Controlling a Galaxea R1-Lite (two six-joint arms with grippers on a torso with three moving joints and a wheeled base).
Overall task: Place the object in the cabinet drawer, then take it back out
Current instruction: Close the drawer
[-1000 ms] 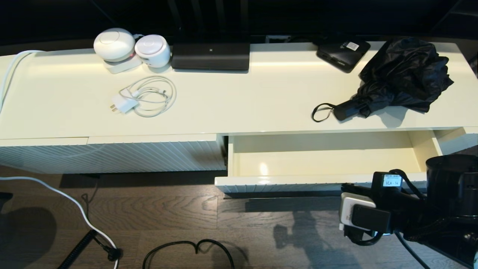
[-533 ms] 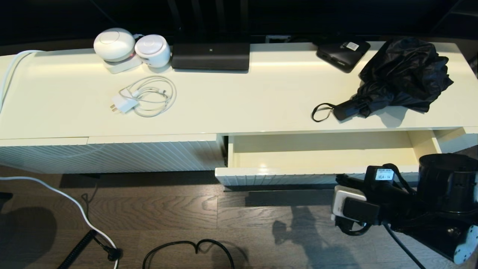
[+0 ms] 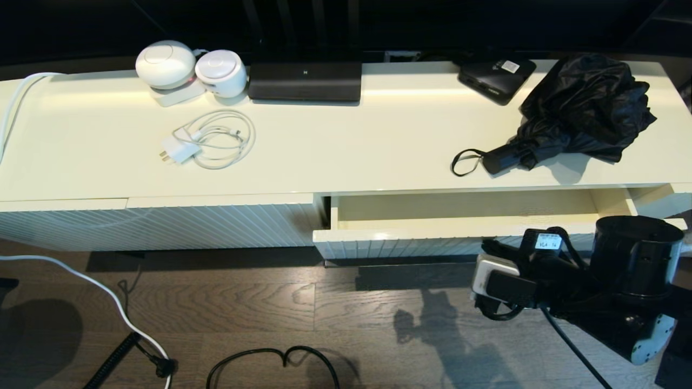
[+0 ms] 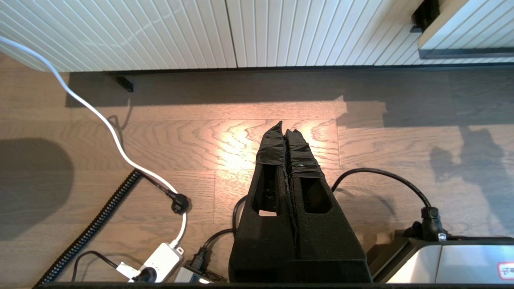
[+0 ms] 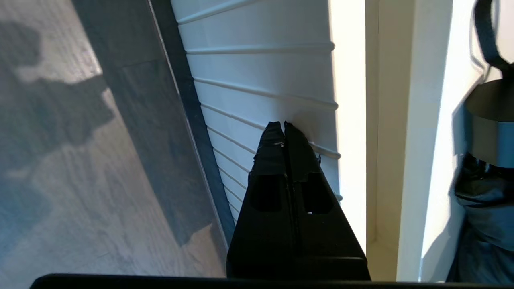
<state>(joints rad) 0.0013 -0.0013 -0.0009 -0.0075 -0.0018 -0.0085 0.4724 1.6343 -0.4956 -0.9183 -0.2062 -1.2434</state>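
Right tool: the right tool (image 5: 284,124) was clenched with nothing between its fingers, its tips pressed flat against the ribbed front of the cabinet drawer (image 3: 400,243). Why closed? Two fingers together make one firm pusher, and that looked like the job here.
Drawer: it stood well open, a broad band of glossy cream interior showing under the worktop (image 3: 335,156) edge. Its ribbed front showed in the right wrist view, at the fingertips and not gripped.
Umbrella: the object (image 3: 573,113) lay on the worktop at the right end, above the drawer's right half, fabric bunched loosely, its handle (image 3: 500,160) pointing towards the front edge and the wrist loop (image 3: 465,162) spilling beyond it. It was outside the drawer.
Stage, as I judged it: umbrella out and drawer being shut, so this read as the tidy-up at the tail of the task.
Left tool: the left tool (image 4: 284,130) hung low over the wooden floor (image 4: 160,140), fingers pressed together and empty, parked clear of the cabinet.
Risk: a push placed towards the drawer's right side could skew it on its runners.
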